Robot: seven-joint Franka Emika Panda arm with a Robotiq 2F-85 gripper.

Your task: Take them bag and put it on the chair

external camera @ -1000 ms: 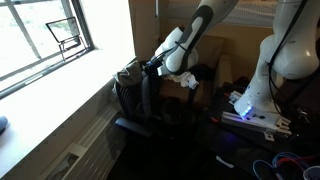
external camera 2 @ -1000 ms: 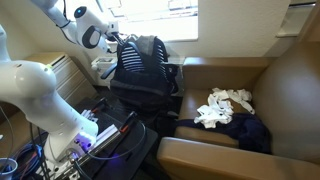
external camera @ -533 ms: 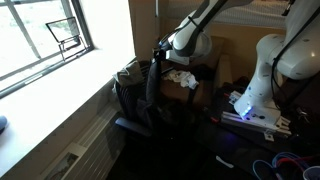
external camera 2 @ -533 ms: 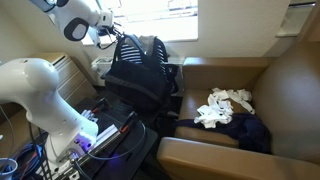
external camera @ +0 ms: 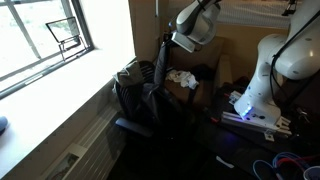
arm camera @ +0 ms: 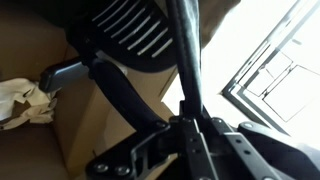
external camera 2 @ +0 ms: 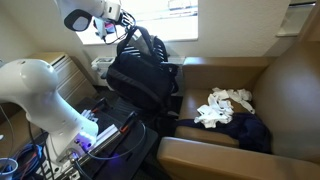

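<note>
Under the window (external camera: 40, 35), the black bag (external camera 2: 140, 75) stands just beside the brown chair (external camera 2: 290, 90). It is just clear of the chair's arm and is not on the seat. The gripper (external camera 2: 118, 22) is above the bag, its fingers pinching the strap (arm camera: 186, 50), which runs up tight from the bag. What is inside the bag I cannot tell. The seat of the chair holds a white cloth (external camera 2: 224, 107) and a dark cloth (external camera 2: 250, 132), touching each other. Bare seat shows behind the white cloth, toward the backrest, and beside it, toward the bag. The window sill (external camera: 60, 90) is close beside the bag.
</note>
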